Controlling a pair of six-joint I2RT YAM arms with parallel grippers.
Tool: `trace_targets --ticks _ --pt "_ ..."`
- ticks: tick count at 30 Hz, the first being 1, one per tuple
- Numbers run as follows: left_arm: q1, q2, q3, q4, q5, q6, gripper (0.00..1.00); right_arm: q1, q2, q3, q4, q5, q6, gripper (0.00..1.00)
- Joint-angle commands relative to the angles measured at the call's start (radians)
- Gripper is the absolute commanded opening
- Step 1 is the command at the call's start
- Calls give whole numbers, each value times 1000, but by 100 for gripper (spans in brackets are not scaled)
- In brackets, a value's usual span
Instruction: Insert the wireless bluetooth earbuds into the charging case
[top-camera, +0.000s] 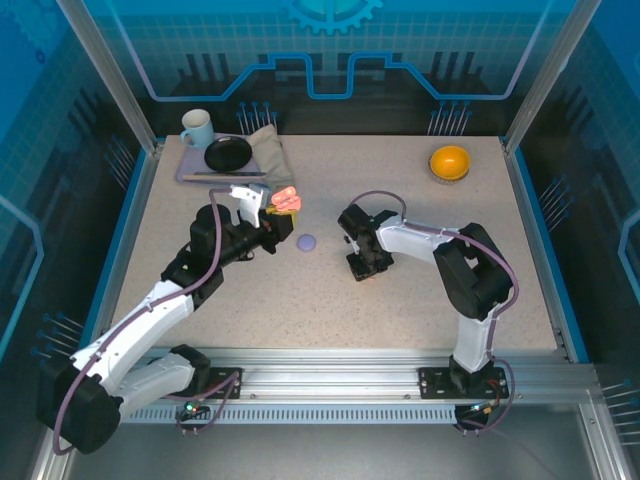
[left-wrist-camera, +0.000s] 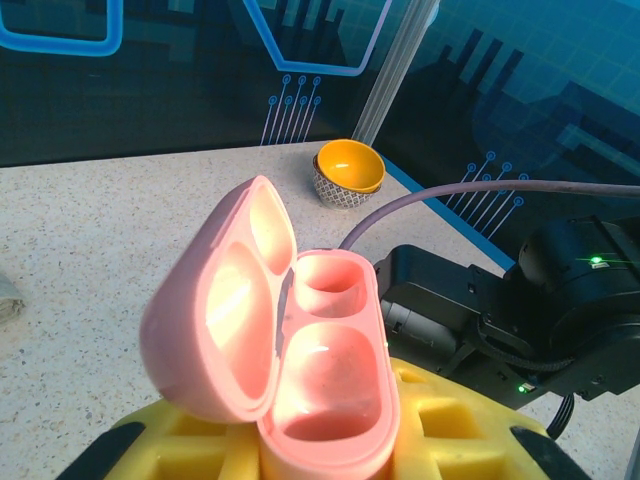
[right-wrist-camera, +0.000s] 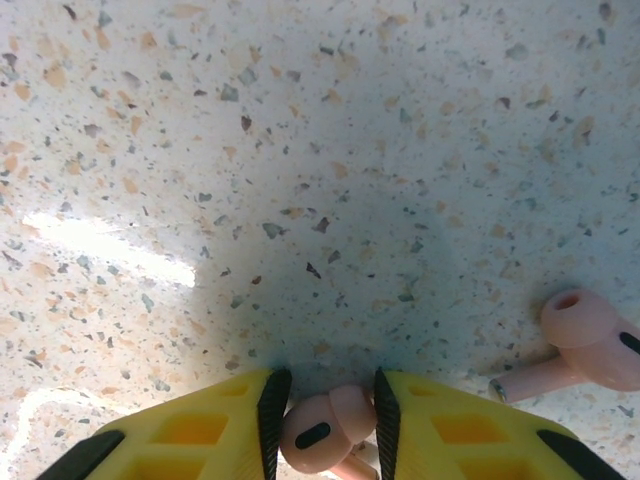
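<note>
Step in hand: picking up the first bud. The case is open and waiting, and nothing is seated yet.

- Surface (top-camera: 330, 300): both arms reach out over the middle of it.
- Left fingers (left-wrist-camera: 450, 425): clamped on the base of the pink case (left-wrist-camera: 325, 400), which looks held up off the surface. The lid is hinged open to the fingers' left. Both wells look empty.
- Purple case (top-camera: 306, 242): lies on the surface between the two sets of fingers, nearer the left ones. Nothing touches it and it looks shut.
- Right fingers (right-wrist-camera: 190, 435): down at the surface, narrowed to a small gap around a pink earbud (right-wrist-camera: 322, 432). The pads look to touch it on both sides. I can't tell if it's off the surface yet.
- Second pink earbud (right-wrist-camera: 585, 345): lies flat on the surface just right of the right fingers, clear of them.

Next move, my read: lift straight up so the second bud isn't dragged, then carry the held one across to the left fingers. It has to go into a well stem first, so the left arm probably needs to tilt the opening toward the incoming bud. The bud is tiny and smooth, so it could pivot between the pads. Go in slowly and release only once it's seated.
</note>
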Motion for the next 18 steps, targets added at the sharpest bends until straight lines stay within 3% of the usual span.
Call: trace_targets --ticks 1,9,13,18 --pt "-9 7 42 34 6 19 0 -6 -7 -27 -74 -20 -19 33" --pt "-8 11 45 35 8 19 0 -6 -11 -36 -77 -13 -21 32" --pt "-10 13 45 35 7 17 0 -7 -17 -40 -74 -14 -16 24" --pt "-9 15 45 39 10 16 0 -7 -30 -35 -75 -17 -6 23"
